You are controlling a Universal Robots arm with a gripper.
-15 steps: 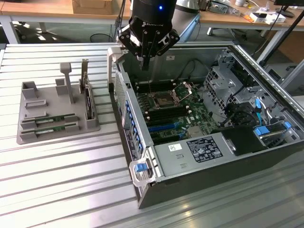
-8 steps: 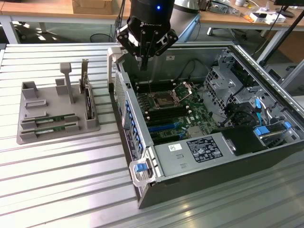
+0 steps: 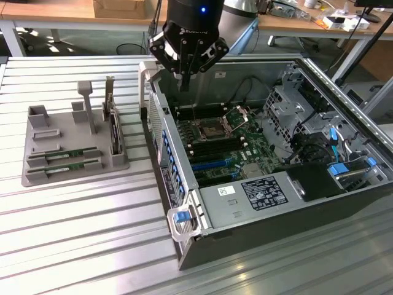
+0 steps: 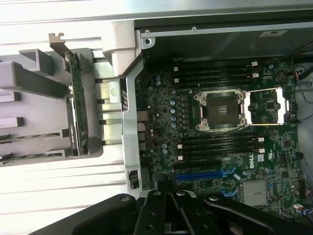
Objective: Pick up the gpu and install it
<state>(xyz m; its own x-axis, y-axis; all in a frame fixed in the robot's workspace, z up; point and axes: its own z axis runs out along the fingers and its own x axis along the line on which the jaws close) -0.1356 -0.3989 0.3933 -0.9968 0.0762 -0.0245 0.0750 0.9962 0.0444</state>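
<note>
While the pinched-shut gripper (image 3: 183, 81) hangs free above the case rim (image 3: 149, 92), the gpu (image 3: 66, 153) lies well apart. It's a green card, upright in its tray (image 3: 37, 179).

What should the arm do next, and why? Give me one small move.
Likely swing the gripper toward the exterior view's left, over the gray holder, opening it on the way. It hangs shut and empty above the computer case, while the green sticks lie in the holder, not yet picked.
</note>
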